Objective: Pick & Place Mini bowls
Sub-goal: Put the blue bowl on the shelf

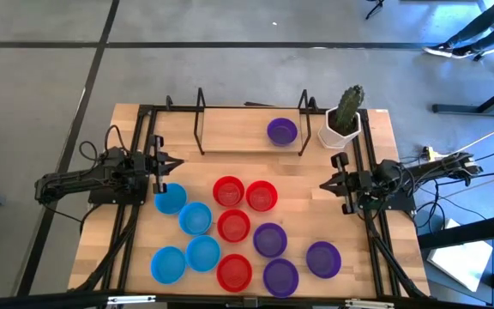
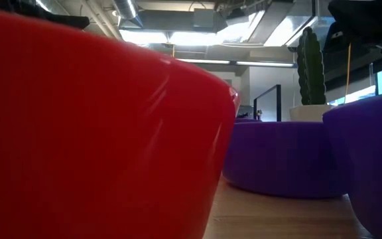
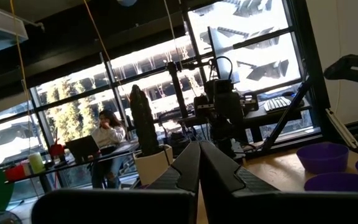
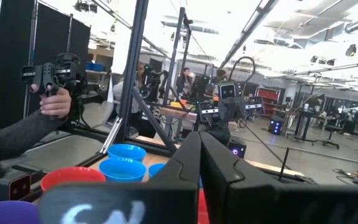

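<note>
Both claws [image 1: 168,163] [image 1: 326,183] shut, facing inward

The high view is looking straight down on the whole table [image 1: 316,249]; the low view is sitting at tabletop level, pressed against a red bowl [image 2: 98,133]. Each wrist view is facing across the table toward the opposite arm — all but the right wrist view sharing the cactus [image 1: 347,107].

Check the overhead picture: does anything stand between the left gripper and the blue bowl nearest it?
Nothing visible does. The left gripper, shut, sits at the table's left edge, and the nearest blue bowl lies right beside it.
</note>
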